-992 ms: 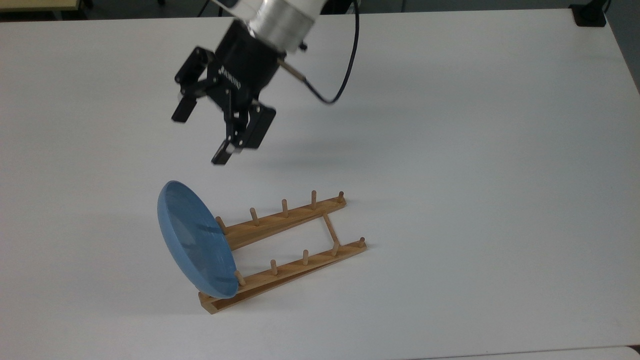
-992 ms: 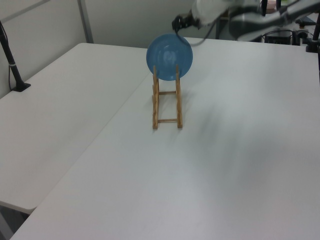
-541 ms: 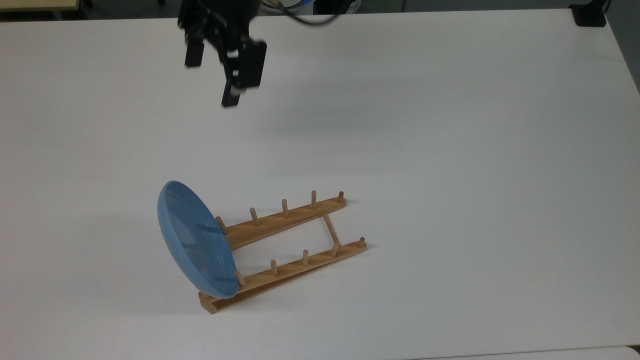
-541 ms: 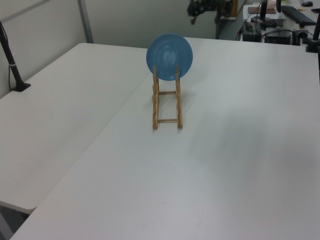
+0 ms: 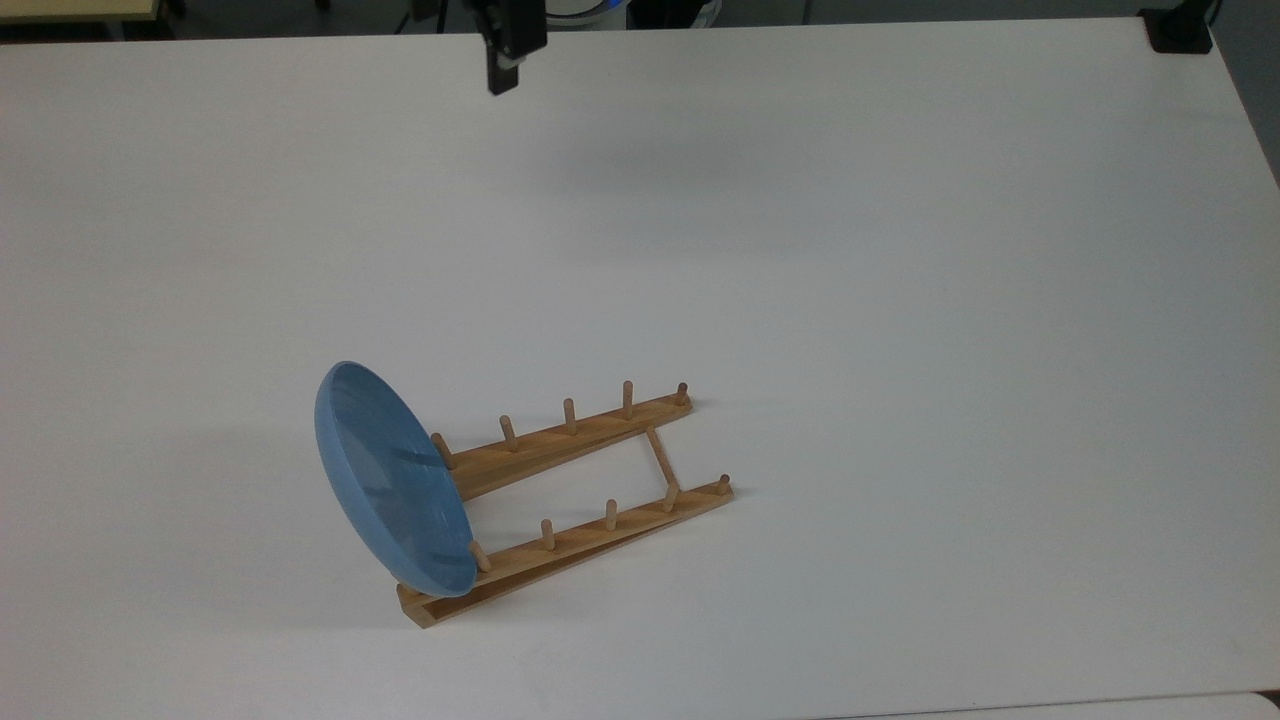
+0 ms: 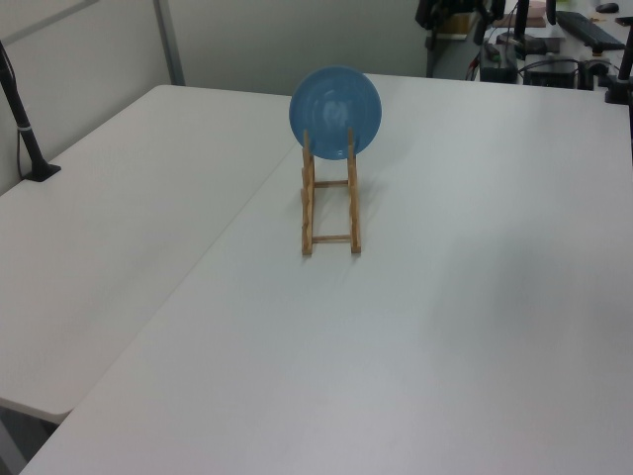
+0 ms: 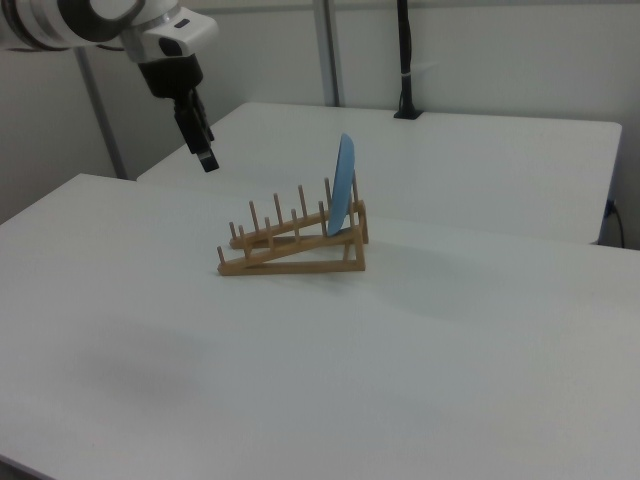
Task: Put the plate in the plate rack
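1. Top view: the plate (image 5: 393,480) stands on edge in the end slot of the plate rack (image 5: 580,497), leaning against the nearest pair of pegs, which keep it from tipping flat. The jaws (image 5: 505,45) hang at the upper edge over the table (image 5: 900,250), well apart from the plate, which lies far below them in this view and a little toward the top view's left. Whether they are wide or narrow cannot be told here.

2. Left view: the plate faces the camera at the rack's far end, its lower rim between the two rails.

3. Right view: the plate sits nearly upright at the raised end, well off to the right view's right of the jaws and lower. Nothing is held; placement looks complete.
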`<state>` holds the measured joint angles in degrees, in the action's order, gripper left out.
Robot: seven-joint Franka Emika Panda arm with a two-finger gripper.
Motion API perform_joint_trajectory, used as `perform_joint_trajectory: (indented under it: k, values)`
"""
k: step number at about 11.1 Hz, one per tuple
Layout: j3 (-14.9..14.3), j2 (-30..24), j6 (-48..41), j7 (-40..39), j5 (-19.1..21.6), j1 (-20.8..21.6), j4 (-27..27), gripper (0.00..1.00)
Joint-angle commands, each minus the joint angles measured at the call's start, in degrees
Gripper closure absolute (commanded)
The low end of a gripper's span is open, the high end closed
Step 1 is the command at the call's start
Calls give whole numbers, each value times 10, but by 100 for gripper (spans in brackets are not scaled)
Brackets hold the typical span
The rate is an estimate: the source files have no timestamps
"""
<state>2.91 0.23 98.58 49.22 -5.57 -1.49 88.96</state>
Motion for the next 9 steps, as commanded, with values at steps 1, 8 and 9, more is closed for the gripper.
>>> perform_joint_trajectory:
  k: [1, 8, 9]
  values:
    - [5, -19, -20, -103, 47, -18, 21, 0]
    - [50, -20, -25, -353, 65, -76, 23, 0]
    - [51, -19, -30, -373, 65, -77, 22, 0]
